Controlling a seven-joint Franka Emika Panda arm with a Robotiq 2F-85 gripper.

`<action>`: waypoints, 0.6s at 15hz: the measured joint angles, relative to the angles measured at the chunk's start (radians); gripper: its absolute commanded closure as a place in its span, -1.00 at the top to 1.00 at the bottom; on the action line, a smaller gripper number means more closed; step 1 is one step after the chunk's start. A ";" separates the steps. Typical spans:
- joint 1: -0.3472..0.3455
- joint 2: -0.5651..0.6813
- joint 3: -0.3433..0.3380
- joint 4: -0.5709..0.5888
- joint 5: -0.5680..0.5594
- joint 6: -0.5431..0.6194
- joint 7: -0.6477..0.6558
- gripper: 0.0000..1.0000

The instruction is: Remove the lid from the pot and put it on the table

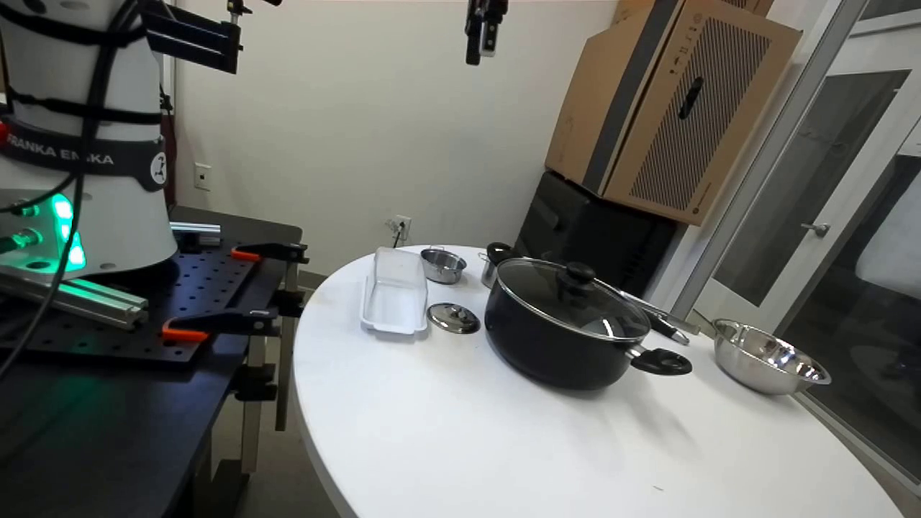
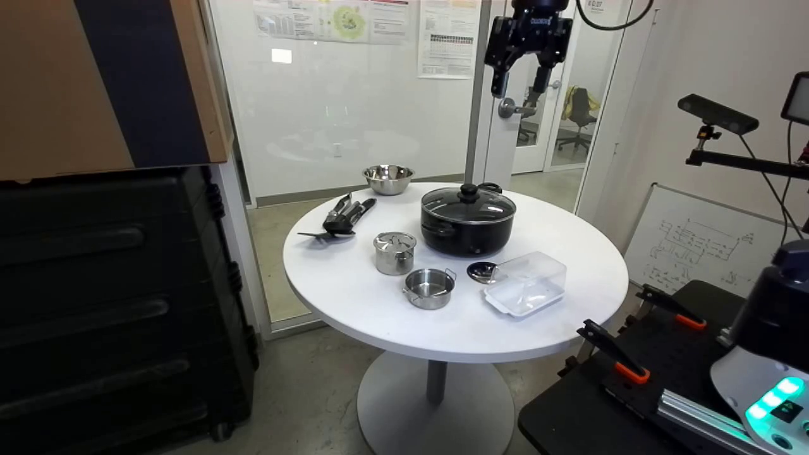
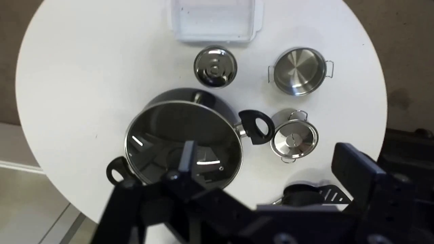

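Now the tool (image 2: 519,93) hangs high above the surface (image 1: 468,432), fingers (image 2: 499,83) spread wide, while the lid (image 2: 468,207) sits on the pot (image 2: 471,239), knob (image 2: 468,193) up.

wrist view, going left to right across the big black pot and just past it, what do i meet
The left black handle, the dark lid, the right black handle, then the small lidded steel pot.
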 measured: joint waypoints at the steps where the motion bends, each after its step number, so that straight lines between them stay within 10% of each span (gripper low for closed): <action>1: -0.001 0.036 -0.001 0.026 -0.029 0.026 -0.034 1.00; 9: 0.023 0.476 -0.015 0.278 -0.060 0.126 -0.226 1.00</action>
